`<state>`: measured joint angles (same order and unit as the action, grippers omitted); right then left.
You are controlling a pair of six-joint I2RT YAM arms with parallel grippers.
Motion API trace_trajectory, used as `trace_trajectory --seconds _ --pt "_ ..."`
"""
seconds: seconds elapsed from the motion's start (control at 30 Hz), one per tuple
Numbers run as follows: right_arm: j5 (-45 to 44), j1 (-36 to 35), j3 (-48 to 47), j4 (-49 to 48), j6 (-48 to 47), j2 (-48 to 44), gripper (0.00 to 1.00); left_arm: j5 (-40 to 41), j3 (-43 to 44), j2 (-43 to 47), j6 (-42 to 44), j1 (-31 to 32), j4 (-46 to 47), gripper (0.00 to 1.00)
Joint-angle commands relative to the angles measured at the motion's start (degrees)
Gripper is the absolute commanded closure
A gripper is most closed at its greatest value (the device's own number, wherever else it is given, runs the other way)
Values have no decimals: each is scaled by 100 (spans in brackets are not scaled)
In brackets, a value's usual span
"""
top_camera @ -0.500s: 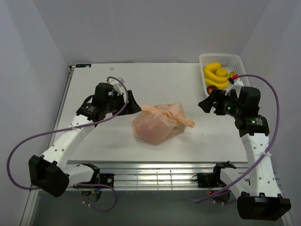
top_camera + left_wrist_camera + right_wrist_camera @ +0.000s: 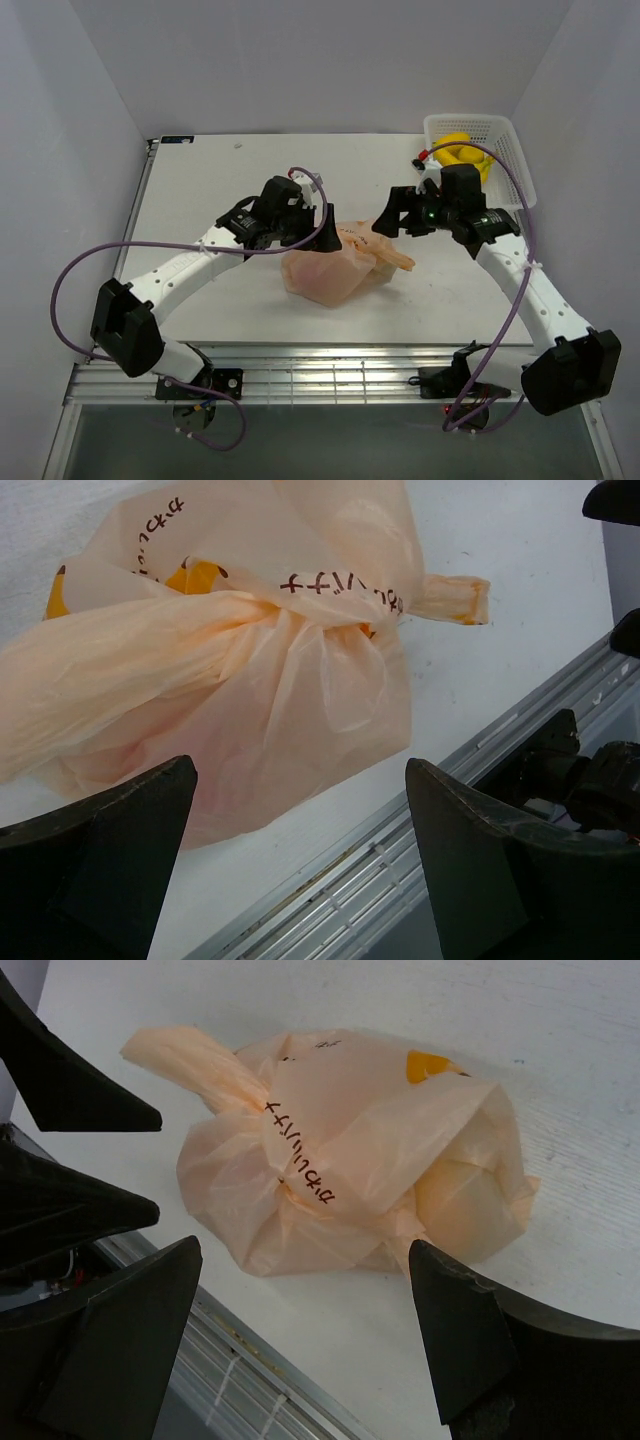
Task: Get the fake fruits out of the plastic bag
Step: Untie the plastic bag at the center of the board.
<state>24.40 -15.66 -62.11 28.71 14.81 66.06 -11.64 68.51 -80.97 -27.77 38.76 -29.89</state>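
Both arms have swung inward. The left gripper (image 2: 322, 228) now hangs above the plastic bag, not touching it. The right gripper (image 2: 388, 222) has come in just beside the bag's right end, away from the white basket (image 2: 507, 140).

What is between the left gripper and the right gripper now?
The plastic bag lies between the left gripper and the right gripper, nothing else; the top external view shows it.

Basket (image 2: 512, 150) behind, right of plastic bag (image 2: 330, 268)
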Motion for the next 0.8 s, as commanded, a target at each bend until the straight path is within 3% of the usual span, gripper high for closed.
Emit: trace_trajectory --seconds 0.0,0.2,0.43,0.53,0.57,0.67,0.7,0.77 --pt "-988 -629 -512 -41 -4 433 10 373 285 -208 140 113 -43 2" --pt "-1814 -1228 -890 178 -118 1215 10 706 610 -779 167 377 -114 2" --pt "-2133 -1422 -1339 478 -145 2042 6 953 1024 -1439 131 632 -131 6" --pt "-2054 -1484 -1278 443 -136 2156 6 997 1050 -1562 105 641 -157 27" --pt "-2045 -1484 -1243 425 -136 2183 5 1006 1050 -1571 96 641 -166 51" --pt "-2089 -1501 -1190 425 -110 2157 5 1163 1085 -1650 53 650 -219 91" --pt "-2106 -1493 -1181 425 -110 2130 5 1329 1094 -1659 9 659 -263 100" --pt "-2106 -1501 -1129 425 -118 2025 5 1497 1068 -1607 0 668 -254 100"
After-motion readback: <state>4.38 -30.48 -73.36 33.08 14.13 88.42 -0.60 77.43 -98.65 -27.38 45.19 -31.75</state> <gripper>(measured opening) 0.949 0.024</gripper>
